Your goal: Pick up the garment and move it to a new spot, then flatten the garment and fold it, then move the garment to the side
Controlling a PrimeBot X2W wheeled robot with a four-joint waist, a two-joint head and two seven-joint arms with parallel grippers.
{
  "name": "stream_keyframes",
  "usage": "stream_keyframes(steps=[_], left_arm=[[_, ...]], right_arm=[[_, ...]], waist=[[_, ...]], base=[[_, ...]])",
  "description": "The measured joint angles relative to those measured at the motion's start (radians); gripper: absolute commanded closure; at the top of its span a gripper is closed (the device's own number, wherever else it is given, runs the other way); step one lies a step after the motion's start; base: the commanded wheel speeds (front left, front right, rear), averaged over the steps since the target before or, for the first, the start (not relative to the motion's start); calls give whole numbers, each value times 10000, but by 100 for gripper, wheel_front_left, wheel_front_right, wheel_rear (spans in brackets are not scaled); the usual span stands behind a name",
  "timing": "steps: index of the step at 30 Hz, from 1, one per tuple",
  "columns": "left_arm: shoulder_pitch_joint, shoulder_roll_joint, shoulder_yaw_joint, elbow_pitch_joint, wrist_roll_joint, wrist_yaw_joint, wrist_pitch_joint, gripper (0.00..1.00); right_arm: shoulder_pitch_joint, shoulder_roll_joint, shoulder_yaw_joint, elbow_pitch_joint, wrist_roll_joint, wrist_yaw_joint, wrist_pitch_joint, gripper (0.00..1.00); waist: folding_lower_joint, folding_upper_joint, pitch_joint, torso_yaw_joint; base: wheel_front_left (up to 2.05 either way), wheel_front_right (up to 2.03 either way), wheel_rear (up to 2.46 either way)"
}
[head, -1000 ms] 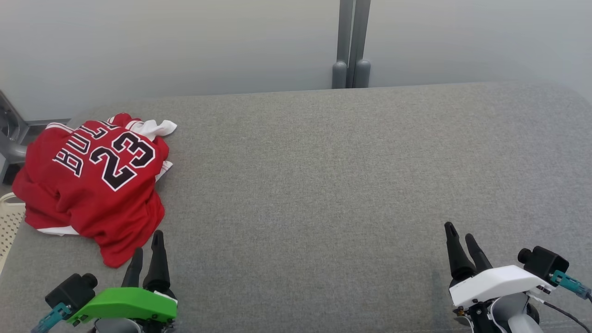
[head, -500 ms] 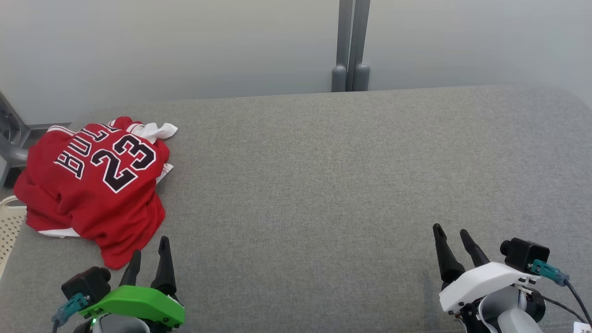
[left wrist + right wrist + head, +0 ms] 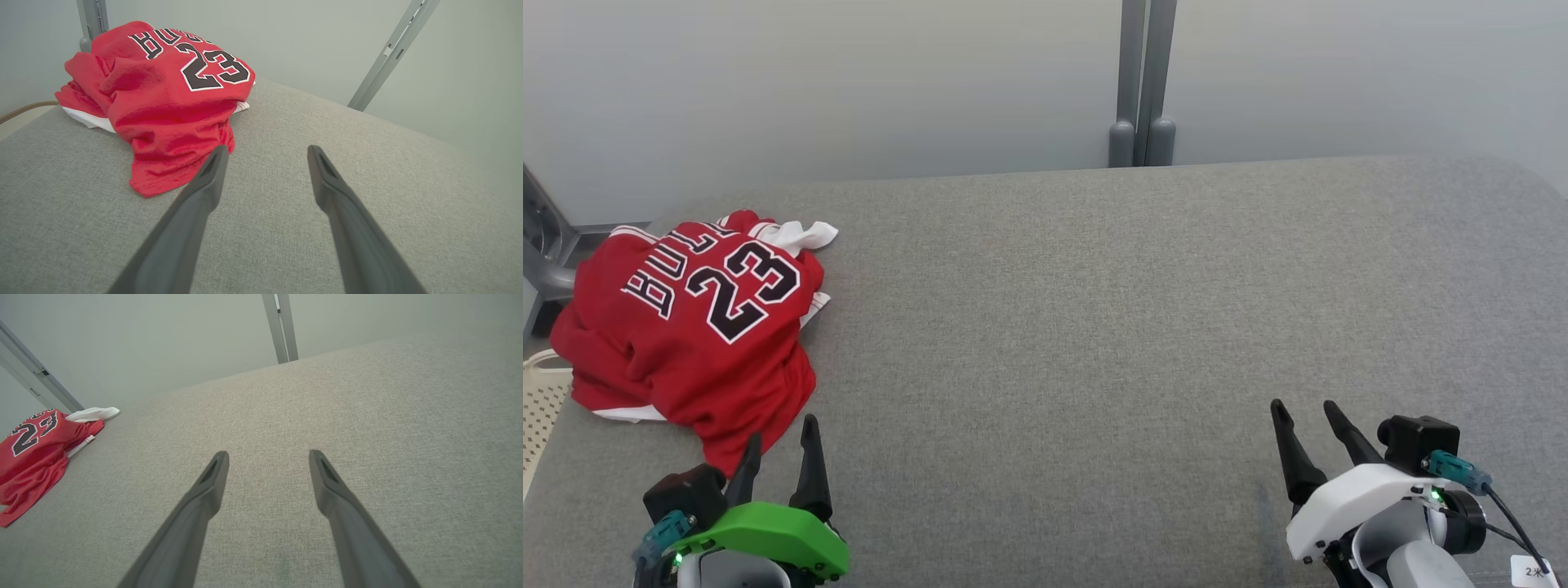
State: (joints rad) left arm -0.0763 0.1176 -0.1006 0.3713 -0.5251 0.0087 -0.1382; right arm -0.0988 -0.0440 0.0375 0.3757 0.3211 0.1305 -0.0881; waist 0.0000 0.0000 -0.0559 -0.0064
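At the far left edge, one cream perforated basket [image 3: 541,400] was partly visible beside the grey padded surface [image 3: 1094,327]. One garment [image 3: 686,327], a red jersey with white trim and the number 23, lay crumpled in a heap on the left part of this surface, near its left edge. Nothing held it. The left gripper [image 3: 781,433] was just in front of the garment's near hem, with its two dark fingers spread apart and empty. In the left wrist view, one finger of the left gripper [image 3: 267,149] overlapped the hem of the garment [image 3: 163,94], but I could not tell if they touched. At the back, in the middle, two grey posts [image 3: 1141,82] stood side by side. At the lower right, well apart from the garment, the right gripper [image 3: 1304,408] was over bare fabric, its two fingers also spread and empty.
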Motion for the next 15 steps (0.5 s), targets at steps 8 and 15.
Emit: stream_keyframes(steps=[8,15], left_arm=[[-64,92,-128,144,554,15,-171,0],[-79,104,-140,293,865,86,-173,0]], right_arm=[[-38,-10,8,31,-663,0,0,0],[-38,-13,117,167,-1187,0,-17,0]], waist=[[0,0,-77,-21],[0,0,-164,-45]], base=[[0,0,0],[0,0,0]])
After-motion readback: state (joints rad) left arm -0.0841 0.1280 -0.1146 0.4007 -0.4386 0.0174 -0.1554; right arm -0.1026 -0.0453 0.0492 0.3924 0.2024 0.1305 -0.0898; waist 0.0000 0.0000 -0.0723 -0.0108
